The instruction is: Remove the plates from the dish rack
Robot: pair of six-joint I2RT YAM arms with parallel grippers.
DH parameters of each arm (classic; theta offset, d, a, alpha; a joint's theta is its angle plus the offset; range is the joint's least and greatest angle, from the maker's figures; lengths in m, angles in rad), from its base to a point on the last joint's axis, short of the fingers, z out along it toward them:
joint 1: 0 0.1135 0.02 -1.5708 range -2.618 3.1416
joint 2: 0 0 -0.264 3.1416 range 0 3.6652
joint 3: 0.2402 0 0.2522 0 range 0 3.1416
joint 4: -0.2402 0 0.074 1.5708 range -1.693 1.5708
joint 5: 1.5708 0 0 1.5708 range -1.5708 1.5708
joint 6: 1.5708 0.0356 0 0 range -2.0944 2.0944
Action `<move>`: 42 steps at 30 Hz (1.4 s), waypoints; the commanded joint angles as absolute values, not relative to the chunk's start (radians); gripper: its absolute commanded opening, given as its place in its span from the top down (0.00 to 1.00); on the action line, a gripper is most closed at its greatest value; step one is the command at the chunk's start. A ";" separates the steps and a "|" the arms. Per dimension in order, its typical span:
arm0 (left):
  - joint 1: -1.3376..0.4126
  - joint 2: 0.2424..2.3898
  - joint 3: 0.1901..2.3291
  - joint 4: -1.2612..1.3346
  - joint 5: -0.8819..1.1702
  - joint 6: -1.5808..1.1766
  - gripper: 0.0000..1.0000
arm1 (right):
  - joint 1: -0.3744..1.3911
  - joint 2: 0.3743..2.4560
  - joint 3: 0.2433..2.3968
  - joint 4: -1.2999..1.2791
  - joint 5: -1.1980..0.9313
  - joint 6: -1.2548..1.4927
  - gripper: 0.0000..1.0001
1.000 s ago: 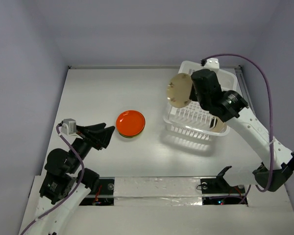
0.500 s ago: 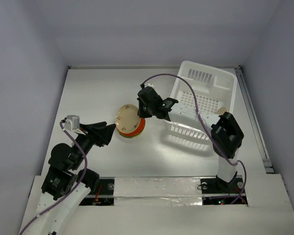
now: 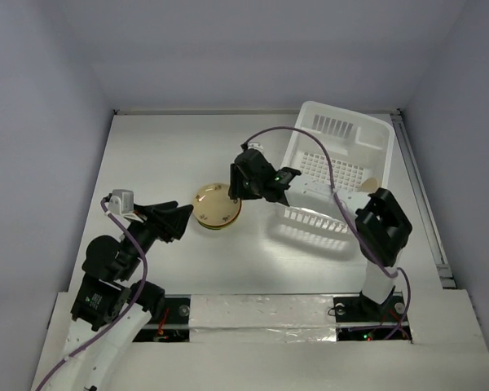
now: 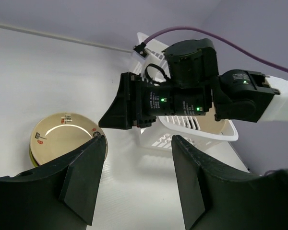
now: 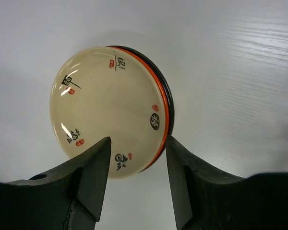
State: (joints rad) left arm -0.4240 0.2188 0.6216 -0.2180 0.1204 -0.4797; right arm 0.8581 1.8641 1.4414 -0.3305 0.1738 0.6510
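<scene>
One white dish rack [image 3: 336,124] stands on the table. Left of it sits the stack of plates [image 3: 216,206], beige plate [image 5: 108,110] uppermost. My right gripper [image 3: 241,189] hovers over that stack, fingers spread. My left gripper [image 3: 179,222], farther left of the rack, is likewise spread and holds nothing.

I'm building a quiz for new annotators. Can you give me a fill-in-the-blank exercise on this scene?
The topmost plate is ____ with small dark marks. The plate rim right beneath it is ____. The right gripper is ____, holding nothing. In the top view, the dish rack lies to these plates' ____.
Missing words: beige; orange; open; right.
</scene>
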 commanded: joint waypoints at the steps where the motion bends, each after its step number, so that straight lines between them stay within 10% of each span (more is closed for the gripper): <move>1: -0.420 0.218 0.621 -0.163 0.143 -0.469 0.46 | 0.862 1.715 1.431 -0.368 0.296 0.655 0.45; 5: -0.420 0.206 0.618 -0.153 0.147 -0.469 0.46 | 0.862 1.539 1.391 -0.492 0.498 0.681 0.57; 9: -0.420 0.196 0.621 -0.156 0.153 -0.468 0.46 | 0.819 1.375 1.342 -0.716 0.728 0.762 1.00; 16: -0.420 0.172 0.620 -0.155 0.152 -0.468 0.46 | 0.519 1.138 1.194 -0.902 0.755 0.759 0.99; 24: -0.439 0.153 0.623 -0.164 0.138 -0.468 0.47 | 0.227 1.153 1.213 -0.907 0.658 0.556 0.59; 42: -0.448 0.144 0.626 -0.170 0.126 -0.469 0.47 | 0.153 1.341 1.215 -0.893 0.615 0.434 0.71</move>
State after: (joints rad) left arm -0.4435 0.1593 0.6216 -0.2070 0.1295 -0.4793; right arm 0.1596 1.3285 1.1831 -0.9096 0.6121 0.4652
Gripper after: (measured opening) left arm 0.537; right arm 0.303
